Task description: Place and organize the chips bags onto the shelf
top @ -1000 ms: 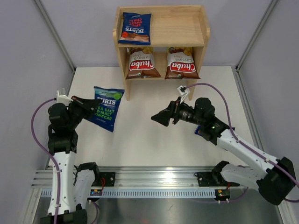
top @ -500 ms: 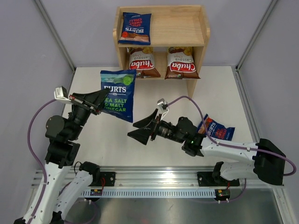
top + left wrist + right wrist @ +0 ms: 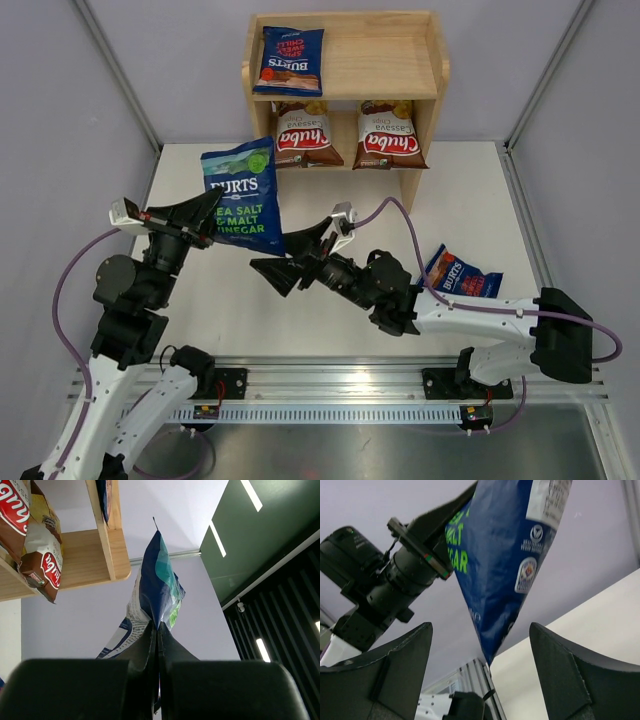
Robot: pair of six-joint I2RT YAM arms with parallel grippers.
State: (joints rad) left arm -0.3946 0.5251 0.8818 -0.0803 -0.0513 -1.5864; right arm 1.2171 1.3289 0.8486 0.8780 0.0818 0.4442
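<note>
The left pincer (image 3: 156, 626) grips the edge of a blue bag (image 3: 157, 575) near the shelf (image 3: 107, 540).

The chips bags (image 3: 243, 195) look glossy plastic, the shelf (image 3: 385, 65) pale matt wood, the tabletop (image 3: 460, 200) smooth white.

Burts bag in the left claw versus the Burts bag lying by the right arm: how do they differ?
The held bag hangs in the air, pinched at its edge by the shut left claw; the table bag lies flat, untouched. The held bag has green lettering; the table bag has red-orange artwork. Both are dark blue Burts bags, neither on the shelf.
</note>
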